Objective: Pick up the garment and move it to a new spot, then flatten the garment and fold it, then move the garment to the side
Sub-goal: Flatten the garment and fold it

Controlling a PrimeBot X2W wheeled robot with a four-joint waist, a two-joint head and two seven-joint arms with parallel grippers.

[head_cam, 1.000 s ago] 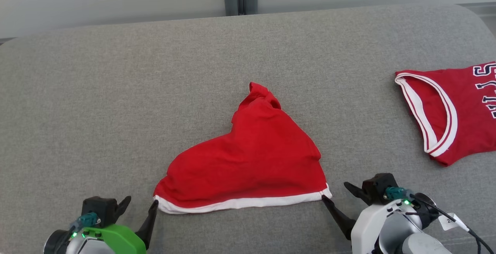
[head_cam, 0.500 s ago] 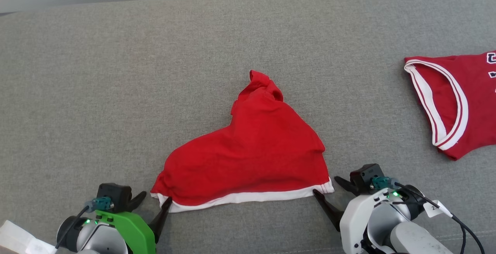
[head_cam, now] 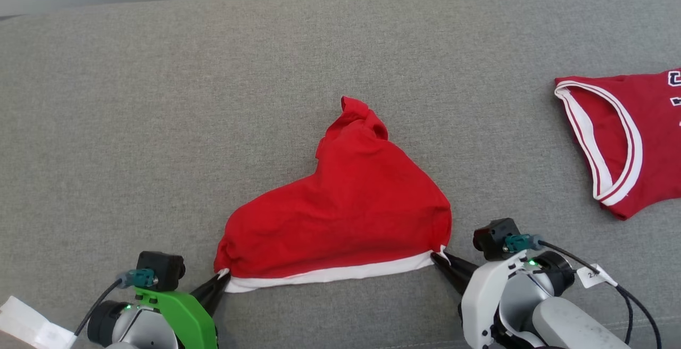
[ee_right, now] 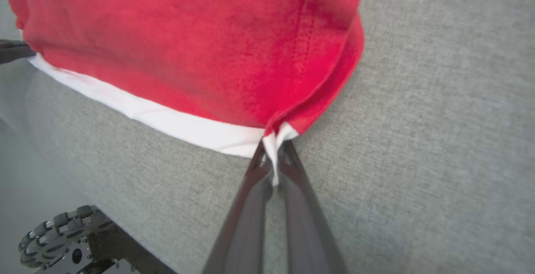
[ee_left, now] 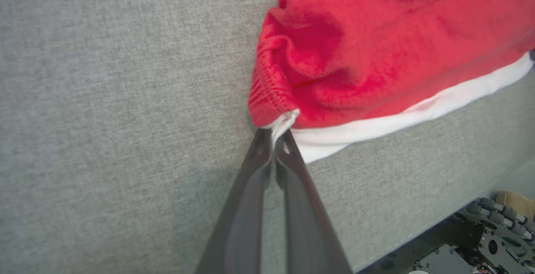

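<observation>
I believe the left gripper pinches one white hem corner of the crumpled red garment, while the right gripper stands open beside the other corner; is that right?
Not quite: the right gripper is shut on the other hem corner of the crumpled red garment, as the right wrist view shows. The left gripper does pinch its corner.

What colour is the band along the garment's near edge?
White band on the plain red garment; the right wrist view shows it best.
</observation>
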